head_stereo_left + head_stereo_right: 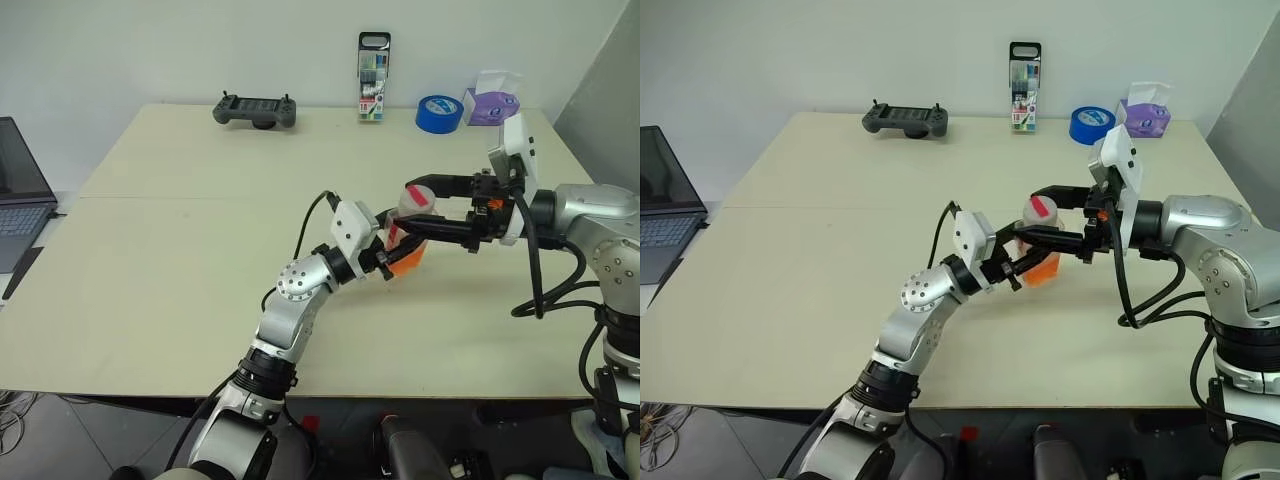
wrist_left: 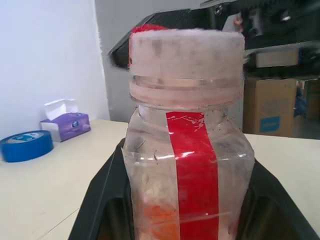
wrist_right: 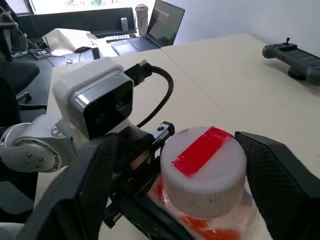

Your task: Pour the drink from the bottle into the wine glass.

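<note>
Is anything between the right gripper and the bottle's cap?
Nothing visible. The left gripper is shut on the bottle, and the right gripper stands open with a finger on either side of the cap, with no other thing in the gap.

Bottle [image 1: 1041, 243] held above table [image 1: 820, 290], clamped in left gripper [image 1: 1025, 262]. Right gripper [image 1: 1032, 215] level at cap [image 1: 1042, 209], fingers spread either side. Drink [image 1: 1044, 266] pooled low in bottle.
</note>
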Controlling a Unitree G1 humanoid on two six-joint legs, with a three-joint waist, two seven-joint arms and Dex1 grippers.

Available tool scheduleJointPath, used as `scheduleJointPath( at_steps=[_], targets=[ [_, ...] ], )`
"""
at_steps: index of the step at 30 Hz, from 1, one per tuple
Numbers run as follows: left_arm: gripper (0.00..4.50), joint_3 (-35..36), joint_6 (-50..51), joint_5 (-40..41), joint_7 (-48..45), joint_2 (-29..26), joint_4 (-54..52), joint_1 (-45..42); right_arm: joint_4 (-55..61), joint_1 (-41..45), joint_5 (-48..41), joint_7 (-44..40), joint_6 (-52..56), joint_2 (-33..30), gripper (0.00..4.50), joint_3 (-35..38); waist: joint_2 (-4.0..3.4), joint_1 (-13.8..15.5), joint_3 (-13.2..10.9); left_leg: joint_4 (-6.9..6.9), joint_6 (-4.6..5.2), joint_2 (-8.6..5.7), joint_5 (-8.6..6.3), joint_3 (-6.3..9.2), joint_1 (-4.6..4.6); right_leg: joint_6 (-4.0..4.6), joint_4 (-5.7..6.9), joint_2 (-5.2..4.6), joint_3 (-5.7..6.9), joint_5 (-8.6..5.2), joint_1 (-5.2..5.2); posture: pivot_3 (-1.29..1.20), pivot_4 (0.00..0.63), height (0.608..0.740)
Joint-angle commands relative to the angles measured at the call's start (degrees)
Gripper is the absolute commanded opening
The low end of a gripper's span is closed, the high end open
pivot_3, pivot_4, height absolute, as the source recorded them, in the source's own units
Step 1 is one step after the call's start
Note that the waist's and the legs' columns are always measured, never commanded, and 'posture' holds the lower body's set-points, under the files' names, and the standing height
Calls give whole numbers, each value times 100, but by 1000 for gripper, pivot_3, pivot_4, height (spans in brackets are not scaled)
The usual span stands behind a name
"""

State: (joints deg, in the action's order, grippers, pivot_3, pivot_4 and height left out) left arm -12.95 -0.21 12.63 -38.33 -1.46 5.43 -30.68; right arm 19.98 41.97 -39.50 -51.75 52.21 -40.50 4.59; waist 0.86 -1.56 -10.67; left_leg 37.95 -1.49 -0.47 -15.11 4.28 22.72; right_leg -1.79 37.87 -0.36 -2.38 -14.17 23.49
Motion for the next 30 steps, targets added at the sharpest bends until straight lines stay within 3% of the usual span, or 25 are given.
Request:
scheduleJointPath(
  at_steps=[1,11,18,23,30],
  targets=[
    [1778,4,-46,57,-27,67,-99,-95,405,54,-58,526,-46,87,4296,290,0,3,0,0,0,0,0,0,0,0,0,0,0,0,0,0,150,740],
    [1778,-21,-13,122,-196,64,-50,-74,2388,-603,348,3460,1191,1002,4296,116,-1,6,0,-1,-2,1,1,10,2,0,8,0,-1,0,6,0,150,740],
    [1778,-27,-39,83,-187,134,34,-110,2637,-420,991,4960,1836,1837,4296,-172,-1,4,1,1,-4,-1,2,11,2,-3,8,0,-1,-2,5,0,150,740],
    [1778,-5,-30,72,-177,122,35,-108,2545,-353,1447,5407,2007,2089,4296,-332,-2,1,1,-1,-4,0,2,13,3,0,9,0,1,0,8,0,150,740],
    [1778,11,-1,34,-152,98,14,-89,2604,-402,1571,5420,2207,2155,4296,-208,-2,-1,1,0,-3,-1,2,12,2,0,10,0,0,0,8,0,150,740]
  ],
)
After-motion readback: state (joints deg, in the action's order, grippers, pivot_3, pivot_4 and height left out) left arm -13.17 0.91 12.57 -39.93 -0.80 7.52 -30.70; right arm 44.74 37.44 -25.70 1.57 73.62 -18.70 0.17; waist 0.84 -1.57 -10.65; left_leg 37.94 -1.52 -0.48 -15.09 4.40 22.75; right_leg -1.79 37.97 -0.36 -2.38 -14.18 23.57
